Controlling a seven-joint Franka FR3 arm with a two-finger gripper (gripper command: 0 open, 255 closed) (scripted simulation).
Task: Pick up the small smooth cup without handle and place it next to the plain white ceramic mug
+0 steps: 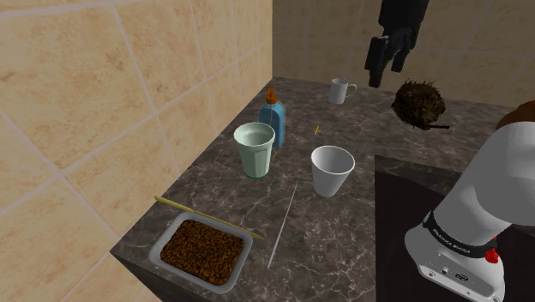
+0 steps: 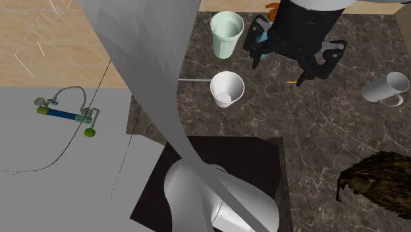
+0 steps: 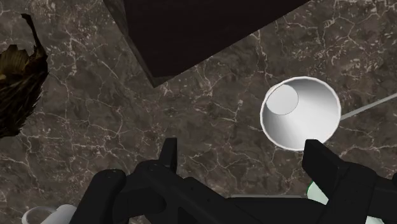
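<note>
- Even, soft render light; the tiled wall (image 1: 103,103) behind the white cup (image 1: 332,170) is brightest, warm tan.
- Marble counter (image 1: 343,227) around the cup is dim, veins pale.
- Wrist view: cup interior grades from white to grey.
- Dark panel (image 1: 403,202) beside the cup is near-black and flat.
</note>
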